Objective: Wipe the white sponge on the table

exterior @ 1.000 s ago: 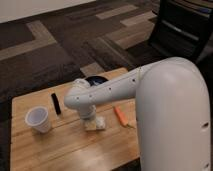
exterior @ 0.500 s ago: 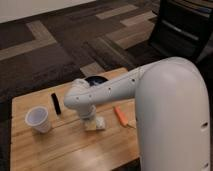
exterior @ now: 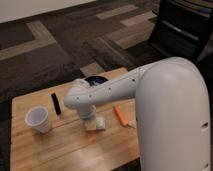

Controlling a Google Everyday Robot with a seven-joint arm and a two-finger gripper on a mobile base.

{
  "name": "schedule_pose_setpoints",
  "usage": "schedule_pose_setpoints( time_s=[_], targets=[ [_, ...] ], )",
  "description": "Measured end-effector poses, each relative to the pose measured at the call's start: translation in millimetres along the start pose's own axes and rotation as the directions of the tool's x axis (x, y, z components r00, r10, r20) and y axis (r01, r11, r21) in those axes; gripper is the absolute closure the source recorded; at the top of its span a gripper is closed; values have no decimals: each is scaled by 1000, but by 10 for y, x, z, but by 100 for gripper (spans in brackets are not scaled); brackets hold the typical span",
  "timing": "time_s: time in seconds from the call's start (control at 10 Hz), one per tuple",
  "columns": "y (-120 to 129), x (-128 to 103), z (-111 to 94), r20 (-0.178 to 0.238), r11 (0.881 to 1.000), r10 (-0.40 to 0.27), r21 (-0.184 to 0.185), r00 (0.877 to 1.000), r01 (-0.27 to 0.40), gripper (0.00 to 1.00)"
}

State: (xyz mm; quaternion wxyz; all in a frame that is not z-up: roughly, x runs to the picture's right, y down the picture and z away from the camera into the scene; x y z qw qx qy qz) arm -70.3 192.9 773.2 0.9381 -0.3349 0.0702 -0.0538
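Observation:
The white sponge [exterior: 96, 124] lies flat near the middle of the tan wooden table [exterior: 60, 150], a whitish pad with a yellowish edge. My white arm reaches in from the right and bends down over it. The gripper [exterior: 90, 118] points down and hovers over the sponge's left part, not pressing it against the table top. The wrist hides the gripper's tip.
A white translucent cup [exterior: 39, 120] stands at the left of the table. A black marker [exterior: 55, 103] lies behind it. A dark bowl [exterior: 95, 81] sits at the far edge behind the arm. An orange stick-shaped item [exterior: 120, 115] lies right of the sponge. Dark carpet surrounds the table.

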Motion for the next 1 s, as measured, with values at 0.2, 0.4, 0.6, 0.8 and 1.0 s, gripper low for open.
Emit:
schedule_pose_setpoints(
  time_s=[0.2, 0.4, 0.6, 0.8, 1.0],
  targets=[
    [0, 1, 0, 0, 1000, 0, 0, 1000, 0, 49],
    [0, 1, 0, 0, 1000, 0, 0, 1000, 0, 27],
    [0, 0, 0, 0, 1000, 0, 0, 1000, 0, 20],
    [-1, 0, -1, 0, 1000, 0, 0, 1000, 0, 20],
    [-1, 0, -1, 0, 1000, 1, 0, 1000, -1, 20]
  ],
)
